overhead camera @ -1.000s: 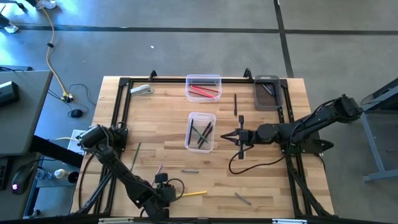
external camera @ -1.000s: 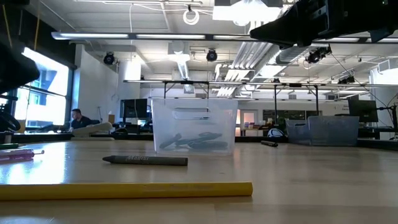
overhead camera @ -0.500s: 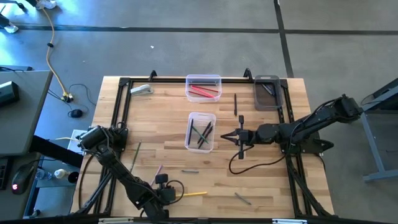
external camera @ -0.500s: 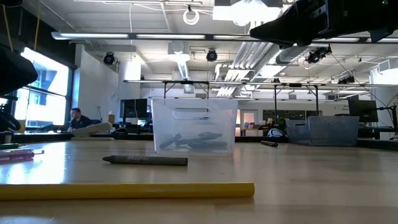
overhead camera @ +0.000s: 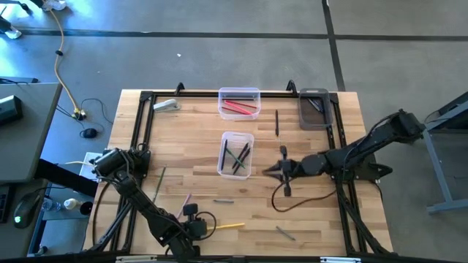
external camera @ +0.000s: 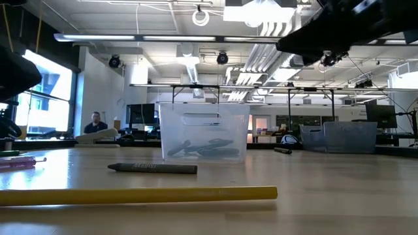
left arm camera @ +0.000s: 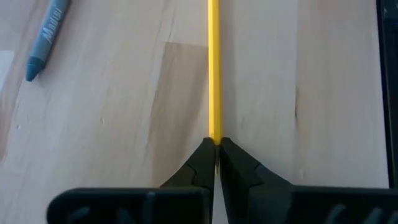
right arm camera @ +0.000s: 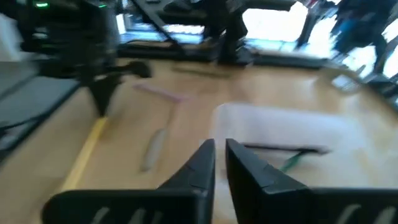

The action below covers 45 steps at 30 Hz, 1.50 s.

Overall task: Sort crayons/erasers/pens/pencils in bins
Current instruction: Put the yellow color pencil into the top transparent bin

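At the bottom of the high view my left gripper (overhead camera: 199, 228) has its jaws clamped on the very end of the yellow pencil (overhead camera: 229, 227), whose far end is tipped slightly off the counter (overhead camera: 322, 219). In the left wrist view the jaws (left arm camera: 216, 148) meet on only the last bit of that pencil (left arm camera: 213, 68), so my worry is that it pivots or slides out as I lift, since nearly all of its length hangs past the grip. A blue-grey crayon (left arm camera: 45, 38) lies near, apart from the pencil; a swing could knock it.

Toward the middle of the frame, a clear bin (overhead camera: 236, 154) holds dark pens and pencils. My right gripper (overhead camera: 278, 169) hovers just right of it, jaws slightly apart and empty as far as I can see. If I carry the pencil there, the two arms could crowd each other over that bin.

Along the upper edge sit a second clear bin (overhead camera: 239, 102) with red sticks and, to its right, a dark grey bin (overhead camera: 315, 109). A long tilted pencil could catch a rim and tip out.
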{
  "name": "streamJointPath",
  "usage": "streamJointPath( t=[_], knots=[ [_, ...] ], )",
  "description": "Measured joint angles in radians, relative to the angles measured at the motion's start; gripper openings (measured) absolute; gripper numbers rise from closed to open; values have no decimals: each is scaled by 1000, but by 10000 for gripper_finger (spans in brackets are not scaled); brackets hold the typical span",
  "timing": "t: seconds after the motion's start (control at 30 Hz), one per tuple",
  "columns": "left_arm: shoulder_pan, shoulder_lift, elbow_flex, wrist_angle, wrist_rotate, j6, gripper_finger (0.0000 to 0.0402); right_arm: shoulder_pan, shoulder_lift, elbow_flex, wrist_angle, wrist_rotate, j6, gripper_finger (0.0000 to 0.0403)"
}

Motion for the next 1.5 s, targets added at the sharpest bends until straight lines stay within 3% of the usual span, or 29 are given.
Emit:
streamJointPath(
  t=[0.27,0.47,0.73,0.93,1.5],
  knots=[
    [3,3,-2,16,-54,-15,0,190,227,75,-4,56,226,131],
    [3,3,-2,23,-89,-23,0,248,428,224,-10,56,286,164],
    [-1,3,-2,24,-121,-23,0,251,606,432,-246,37,334,168],
    [-1,2,-1,36,-154,-26,0,233,683,532,-310,1,314,168],
    [4,0,0,81,-186,0,0,224,697,552,-375,-5,256,167]
  ],
)
